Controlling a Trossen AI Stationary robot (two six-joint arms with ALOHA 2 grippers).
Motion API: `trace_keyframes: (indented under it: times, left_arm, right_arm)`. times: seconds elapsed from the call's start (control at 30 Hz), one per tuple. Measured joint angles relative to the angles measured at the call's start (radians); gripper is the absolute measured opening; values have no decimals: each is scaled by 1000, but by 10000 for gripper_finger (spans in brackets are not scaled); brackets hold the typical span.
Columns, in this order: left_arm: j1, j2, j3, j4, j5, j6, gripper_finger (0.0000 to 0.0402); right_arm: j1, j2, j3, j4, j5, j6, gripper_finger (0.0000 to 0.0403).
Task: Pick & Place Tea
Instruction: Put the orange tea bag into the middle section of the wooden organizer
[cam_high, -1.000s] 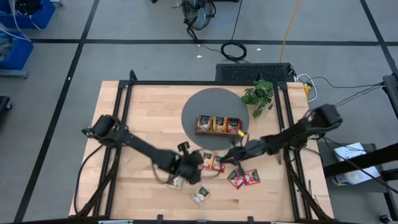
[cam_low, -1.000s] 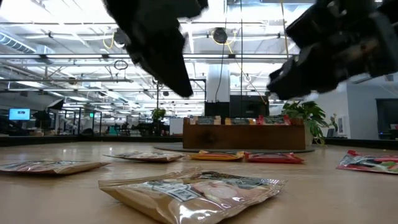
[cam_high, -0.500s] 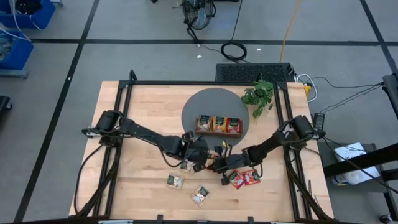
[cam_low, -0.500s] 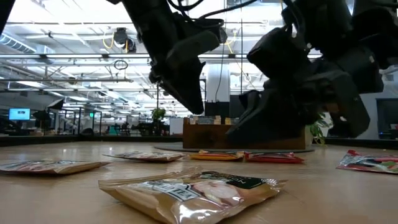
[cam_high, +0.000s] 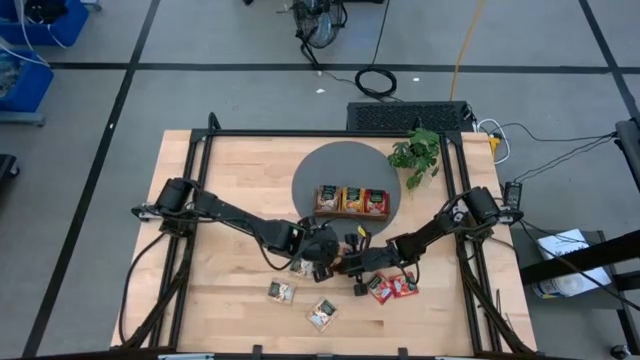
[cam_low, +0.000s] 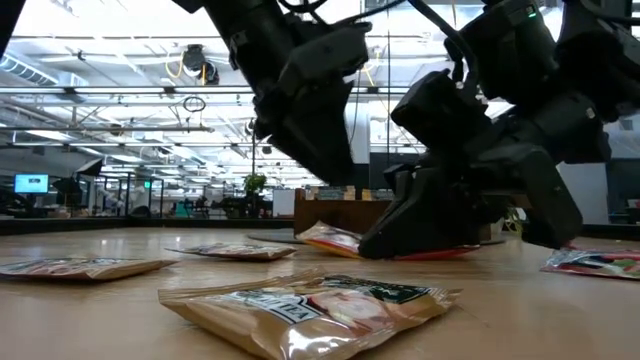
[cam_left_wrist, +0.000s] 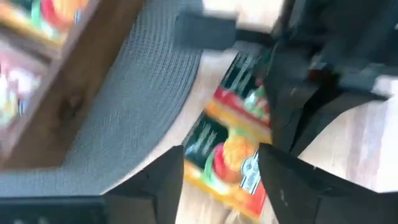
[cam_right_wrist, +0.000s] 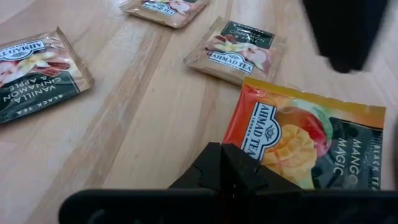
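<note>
Both arms met at mid-tabletop (cam_high: 230, 190), just in front of the round grey mat (cam_high: 330, 165): the right gripper (cam_right_wrist: 227, 163) had its fingers pinched closed at the near edge of the orange mango packet (cam_right_wrist: 305, 144), which was tilted up at one end with its long side running across in front of them. The left gripper (cam_left_wrist: 221, 180) hung over the same packet with fingers spread and nothing held. The wooden tray (cam_high: 352, 202) sat close behind, red packets (cam_high: 392, 286) beside, beige packets (cam_high: 322, 314) nearer the front, and the crowding arms looked like the main obstacle.
</note>
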Motion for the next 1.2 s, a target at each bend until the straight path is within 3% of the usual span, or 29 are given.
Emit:
trace_keyframes:
  times: [0.2, 0.6, 1.2]
  left_arm:
    - [27, 0, -2, -60, -1, -105, 235]
    - [79, 2, -110, 39, 41, -294, 242]
    - [58, 41, -154, 188, 137, -257, 241]
  right_arm:
    - [-8, -3, 0, -63, -4, 36, 0]
    - [-7, 0, -11, -115, -31, 30, 0]
    - [-6, 2, -33, -61, -35, 33, 0]
